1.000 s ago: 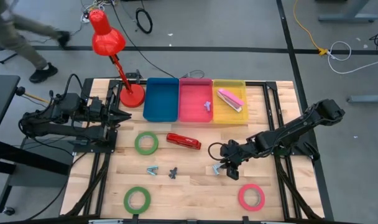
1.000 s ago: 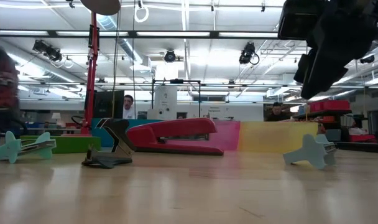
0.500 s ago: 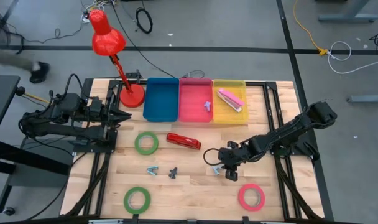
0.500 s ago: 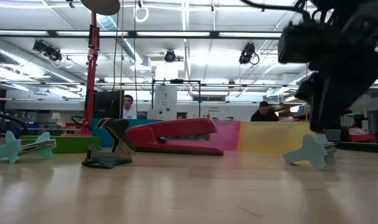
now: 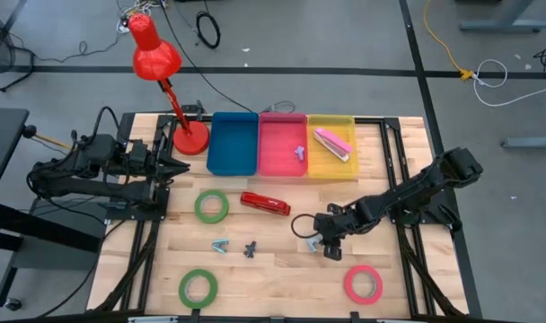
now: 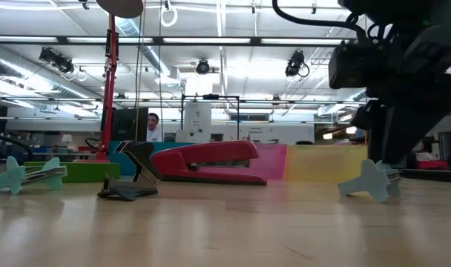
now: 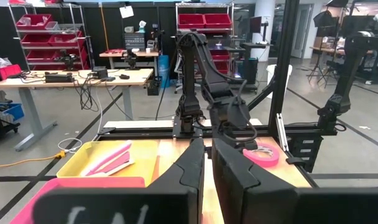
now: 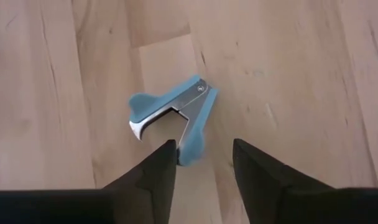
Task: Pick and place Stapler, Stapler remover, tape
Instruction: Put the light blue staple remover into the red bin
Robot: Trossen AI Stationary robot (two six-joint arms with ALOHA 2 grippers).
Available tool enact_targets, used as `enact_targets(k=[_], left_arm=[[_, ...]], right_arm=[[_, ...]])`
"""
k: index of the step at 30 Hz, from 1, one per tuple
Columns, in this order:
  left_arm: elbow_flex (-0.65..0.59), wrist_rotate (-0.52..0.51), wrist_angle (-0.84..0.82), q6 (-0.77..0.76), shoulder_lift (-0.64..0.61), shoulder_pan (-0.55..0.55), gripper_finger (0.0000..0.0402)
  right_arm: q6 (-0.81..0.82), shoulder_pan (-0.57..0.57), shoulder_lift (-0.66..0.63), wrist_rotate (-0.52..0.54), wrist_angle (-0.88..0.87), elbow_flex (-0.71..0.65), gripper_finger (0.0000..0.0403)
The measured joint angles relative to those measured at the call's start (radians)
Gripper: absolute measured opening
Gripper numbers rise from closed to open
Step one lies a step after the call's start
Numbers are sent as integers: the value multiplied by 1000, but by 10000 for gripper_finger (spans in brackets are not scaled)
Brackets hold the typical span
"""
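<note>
Right gripper [image 8: 202, 163] fingers spread above blue staple remover [image 8: 175, 116], seemingly touching, remover partly hidden overhead.

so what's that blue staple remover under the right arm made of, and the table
Staple remover: light blue matte wings, probably plastic, around shiny silvery jaws that look like metal. Table: pale wood planks with visible grain and seams, smooth, possibly sealed.
</note>
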Motion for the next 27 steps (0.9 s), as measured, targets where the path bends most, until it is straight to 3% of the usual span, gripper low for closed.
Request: enact_targets(k=[18, 27], left_arm=[[0, 0, 0, 0, 0, 0, 34], [0, 0, 0, 0, 0, 0, 35]], right_arm=[[19, -4, 0, -52, 7, 0, 88], [19, -4, 0, -52, 36, 0, 26]])
